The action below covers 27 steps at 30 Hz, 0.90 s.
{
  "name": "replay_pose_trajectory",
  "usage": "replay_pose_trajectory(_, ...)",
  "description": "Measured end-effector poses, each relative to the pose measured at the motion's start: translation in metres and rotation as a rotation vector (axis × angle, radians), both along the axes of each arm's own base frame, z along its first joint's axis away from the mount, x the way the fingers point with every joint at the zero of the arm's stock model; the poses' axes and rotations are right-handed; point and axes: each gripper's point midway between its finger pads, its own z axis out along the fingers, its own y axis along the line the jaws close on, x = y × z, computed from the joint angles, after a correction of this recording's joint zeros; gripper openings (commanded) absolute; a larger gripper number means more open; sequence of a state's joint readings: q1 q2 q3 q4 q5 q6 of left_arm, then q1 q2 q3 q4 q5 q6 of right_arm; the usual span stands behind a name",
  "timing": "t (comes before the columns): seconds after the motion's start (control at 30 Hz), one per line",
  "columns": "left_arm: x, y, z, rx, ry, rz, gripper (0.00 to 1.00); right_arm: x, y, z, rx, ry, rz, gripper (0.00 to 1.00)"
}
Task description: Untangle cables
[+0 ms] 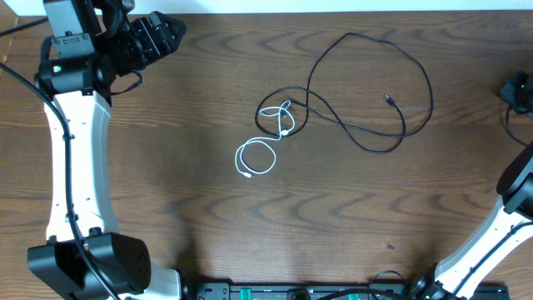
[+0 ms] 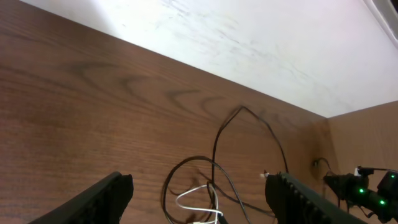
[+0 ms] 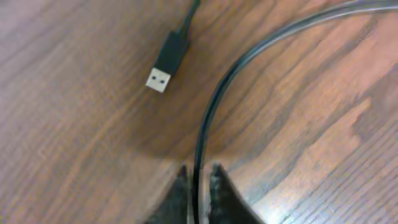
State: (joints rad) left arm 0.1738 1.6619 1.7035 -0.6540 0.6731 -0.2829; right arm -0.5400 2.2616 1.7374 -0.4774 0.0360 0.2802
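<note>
The long black cable [image 1: 350,35] lies in big loops on the wooden table at centre right, with a small plug end [image 1: 389,98]. It crosses the short white cable [image 1: 239,158], which is coiled at the centre. My left gripper [image 1: 166,33] is open and empty at the far left, well away from both cables; its wrist view shows the black cable [image 2: 214,140] and the white cable [image 2: 193,198] between its spread fingers [image 2: 199,199]. My right gripper [image 1: 516,90] sits at the right edge. Its wrist view shows its fingertips [image 3: 198,180] just opening around a black cable [image 3: 214,99] beside a USB plug [image 3: 166,59].
The left arm's white links [image 1: 79,158] run down the left side. The right arm [image 1: 500,225] rises from the bottom right corner. A pale wall [image 2: 249,43] borders the table's far edge.
</note>
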Motion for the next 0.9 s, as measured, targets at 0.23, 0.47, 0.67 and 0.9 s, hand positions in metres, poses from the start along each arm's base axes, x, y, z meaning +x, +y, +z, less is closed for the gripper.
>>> replay_pose_trajectory(0.23, 0.000, 0.000, 0.000, 0.000, 0.000, 0.000, 0.74, -0.005, 0.004, -0.004, 0.032, 0.014, -0.016, 0.99)
replay_pose_trajectory(0.47, 0.000, 0.000, 0.000, 0.000, 0.000, 0.000, 0.74, -0.004, 0.024, 0.009, 0.107, -0.006, 0.060, 0.99)
replay_pose_trajectory(0.67, 0.000, 0.000, 0.000, 0.000, 0.000, 0.000, 0.74, -0.017, 0.039, 0.079, 0.083, -0.053, 0.121, 0.99)
replay_pose_trajectory(0.9, 0.000, 0.000, 0.000, 0.014, -0.009, -0.010, 0.74, -0.044, 0.057, 0.144, 0.046, -0.076, 0.163, 0.99)
